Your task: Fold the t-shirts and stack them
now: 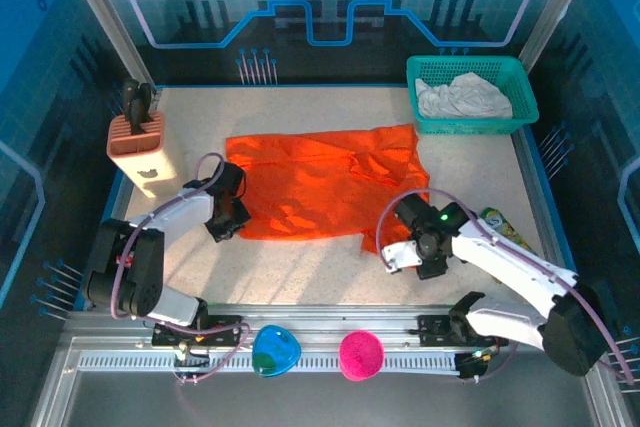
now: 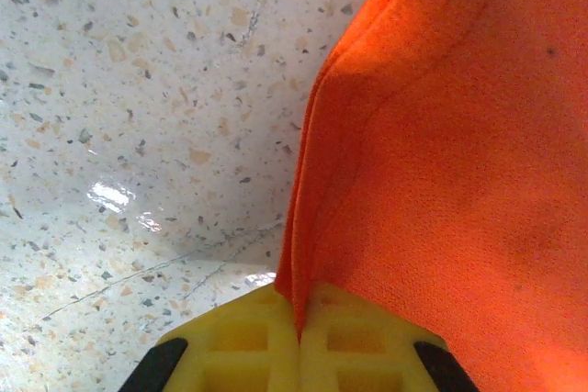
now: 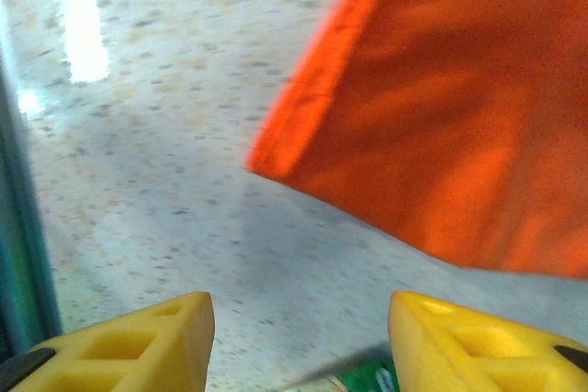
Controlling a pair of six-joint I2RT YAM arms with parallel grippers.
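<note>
The orange t-shirt (image 1: 325, 185) lies spread and rumpled across the middle of the table. My left gripper (image 1: 226, 219) sits at its near left corner, and in the left wrist view the yellow jaws are shut on a fold of the orange cloth (image 2: 432, 153). An off-white t-shirt (image 1: 462, 97) lies bunched in the teal basket (image 1: 520, 82) at the back right. My right gripper (image 1: 412, 252) hovers by the orange shirt's near right corner (image 3: 303, 126), open, with bare table between its yellow fingers (image 3: 147, 341).
A beige knife block (image 1: 140, 147) stands at the left edge. A green packet (image 1: 500, 225) lies right of the right arm. A teal bowl (image 1: 274, 349) and a pink bowl (image 1: 360, 354) sit on the front rail.
</note>
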